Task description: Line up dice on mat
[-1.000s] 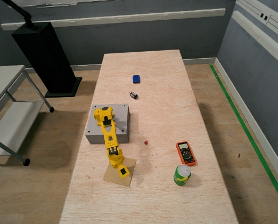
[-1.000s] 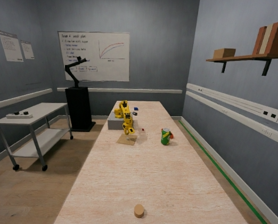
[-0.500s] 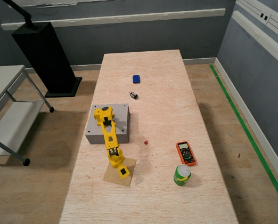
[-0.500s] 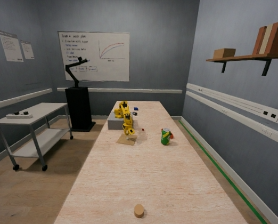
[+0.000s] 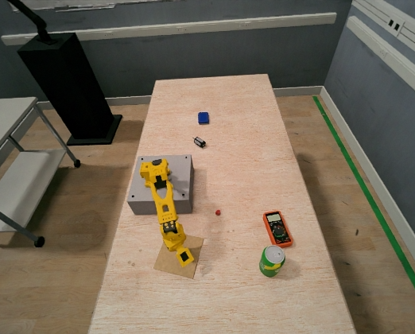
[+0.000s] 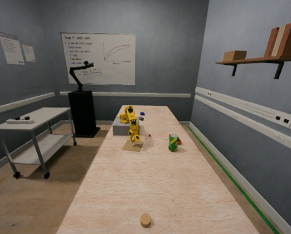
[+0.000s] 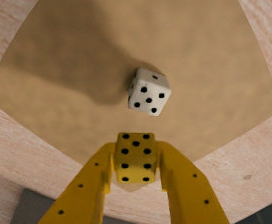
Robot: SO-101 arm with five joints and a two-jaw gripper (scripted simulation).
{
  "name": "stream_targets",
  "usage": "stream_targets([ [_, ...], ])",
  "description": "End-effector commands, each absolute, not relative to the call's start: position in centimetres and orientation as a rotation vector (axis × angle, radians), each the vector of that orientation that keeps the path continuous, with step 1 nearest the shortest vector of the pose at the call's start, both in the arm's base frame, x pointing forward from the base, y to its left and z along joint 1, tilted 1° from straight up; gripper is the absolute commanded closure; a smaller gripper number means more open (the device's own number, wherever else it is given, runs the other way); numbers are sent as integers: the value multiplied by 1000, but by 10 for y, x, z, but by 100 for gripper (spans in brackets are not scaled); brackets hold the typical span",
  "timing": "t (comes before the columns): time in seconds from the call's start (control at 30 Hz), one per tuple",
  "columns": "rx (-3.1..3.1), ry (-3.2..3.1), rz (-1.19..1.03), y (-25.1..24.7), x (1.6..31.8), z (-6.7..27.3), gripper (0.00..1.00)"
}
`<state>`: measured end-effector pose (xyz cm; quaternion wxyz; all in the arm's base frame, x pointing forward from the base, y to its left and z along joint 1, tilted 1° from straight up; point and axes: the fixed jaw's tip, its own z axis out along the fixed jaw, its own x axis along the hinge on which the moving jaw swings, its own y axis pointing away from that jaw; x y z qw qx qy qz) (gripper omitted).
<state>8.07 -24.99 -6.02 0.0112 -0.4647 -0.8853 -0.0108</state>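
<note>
My gripper (image 7: 135,152) (image 5: 184,257) (image 6: 136,138) is shut on a yellow die (image 7: 135,164) with black pips. It holds the die a little above the tan mat (image 7: 67,63) (image 5: 169,266) (image 6: 129,147). A white die (image 7: 149,91) with black pips lies on the mat just beyond the held die, apart from it. A small red die (image 5: 218,212) (image 6: 149,135) lies on the table off the mat, to the right of the arm. The arm hides the white die in the top and exterior views.
The arm stands on a grey block (image 5: 181,175). An orange multimeter (image 5: 277,228) and a green can (image 5: 272,261) are to the right of the mat. A blue object (image 5: 203,118) and a small black part (image 5: 199,141) lie farther back. A wooden disc (image 6: 145,220) lies at the table's near end.
</note>
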Motion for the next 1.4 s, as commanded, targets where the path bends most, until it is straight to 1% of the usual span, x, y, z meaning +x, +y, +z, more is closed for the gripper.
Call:
stream_targets([
  [0.0,-1477,-2750,-32,-251,79,-63,100],
  [1.37,-1477,-2750,-32,-251,79,-79,100],
])
